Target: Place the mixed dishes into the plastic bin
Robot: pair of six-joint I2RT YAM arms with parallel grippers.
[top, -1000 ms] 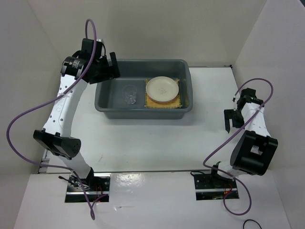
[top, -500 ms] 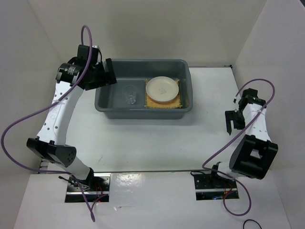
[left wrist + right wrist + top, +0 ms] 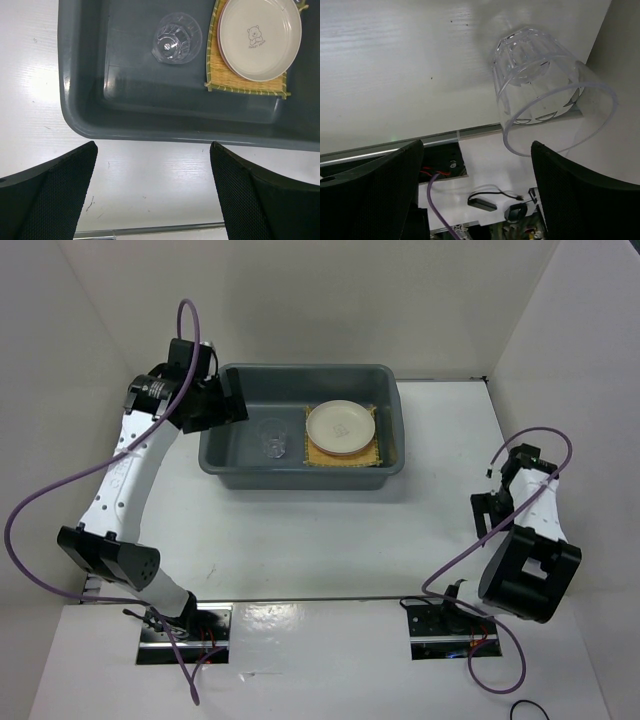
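The plastic bin (image 3: 228, 476) (image 3: 80, 100) stands at the back middle of the table. In its right half a cream-white plate (image 3: 341, 427) (image 3: 260, 37) rests on the bamboo mat (image 3: 350, 457) (image 3: 245, 84). A thin pink plate edge (image 3: 218, 47) shows under the cream one. My left gripper (image 3: 228, 406) (image 3: 152, 197) hovers open and empty over the bin's left rim. At the right table edge my right gripper (image 3: 482, 512) (image 3: 477, 192) is open and holds nothing.
A clear glass (image 3: 272, 438) (image 3: 177, 37) stands upright in the bin's left half. Another clear glass (image 3: 545, 100) stands upright on the table just beyond my right fingertips. White walls enclose the table on three sides.
My left gripper has barely moved and still hovers over the bin's left rim. The right gripper has shifted nearer to the table's front edge.
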